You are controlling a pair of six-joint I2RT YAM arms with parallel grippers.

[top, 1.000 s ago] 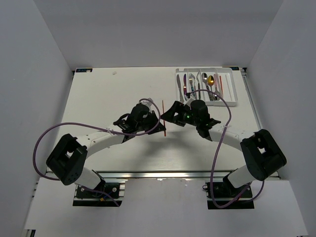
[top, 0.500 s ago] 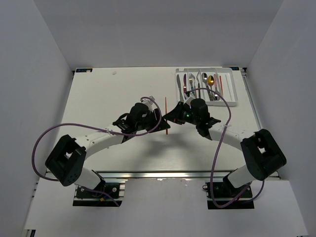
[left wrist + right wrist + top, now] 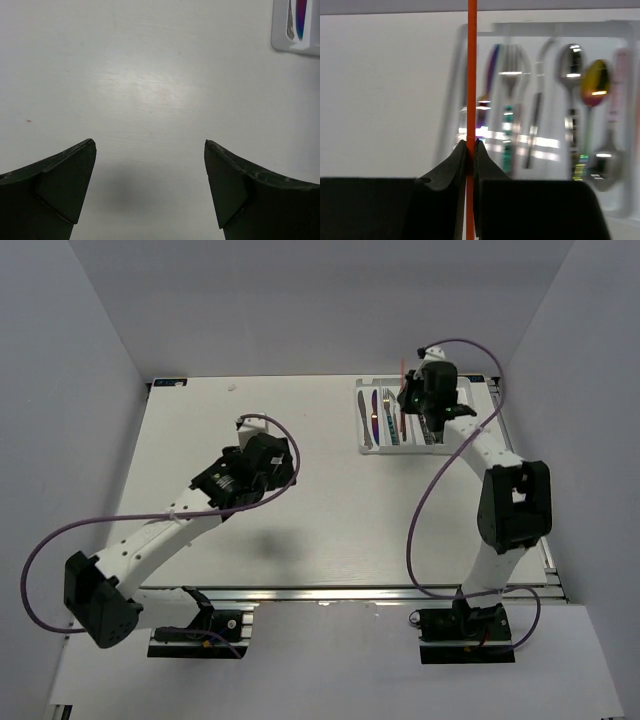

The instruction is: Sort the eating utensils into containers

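My right gripper (image 3: pixel 471 145) is shut on a thin orange-red chopstick (image 3: pixel 471 75), which lies about level between the fingers. In the top view this gripper (image 3: pixel 410 400) hangs over the left part of the white cutlery tray (image 3: pixel 478 420) at the table's far right, with the chopstick (image 3: pixel 403 368) in it. The blurred tray (image 3: pixel 545 27) holds a purple knife (image 3: pixel 492 65), a fork (image 3: pixel 510 75), a silver spoon (image 3: pixel 570 62) and a gold spoon (image 3: pixel 596 80). My left gripper (image 3: pixel 278 458) is open over bare table, with nothing between its fingers (image 3: pixel 70 175).
The white table is walled on three sides. A corner of the tray (image 3: pixel 295 45) with a purple-blue utensil (image 3: pixel 301 17) shows at the top right of the left wrist view. Purple cables loop from both arms.
The left gripper let go of the chopstick and drew back left. The right gripper shut on it and carried it from the table's middle to over the tray.
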